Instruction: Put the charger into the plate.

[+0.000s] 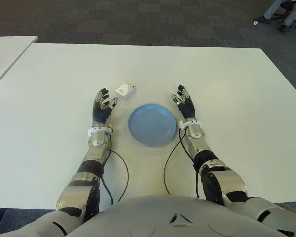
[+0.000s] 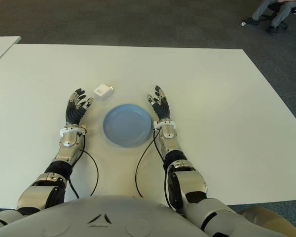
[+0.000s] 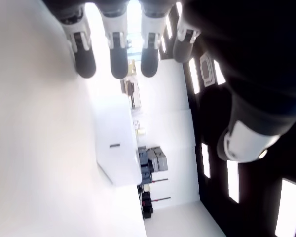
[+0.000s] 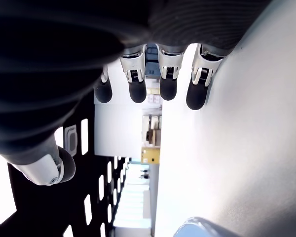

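Observation:
A small white charger [image 1: 125,91] lies on the white table [image 1: 227,89], just beyond the upper left rim of the round blue plate [image 1: 152,124]. The plate holds nothing. My left hand [image 1: 103,105] shows to the left of the plate, fingers spread, its fingertips [image 3: 117,60] a short way from the charger and apart from it. On the plate's right side my right hand [image 1: 184,102] is open as well, its fingertips [image 4: 168,85] straight with nothing between them. A curved edge of the plate [image 4: 207,228] appears in the right wrist view.
Black cables [image 1: 119,173] run from both wrists back toward my body. A second white table [image 1: 5,52] stands at the far left. A seated person's legs [image 1: 283,15] show on the carpet at the far right corner.

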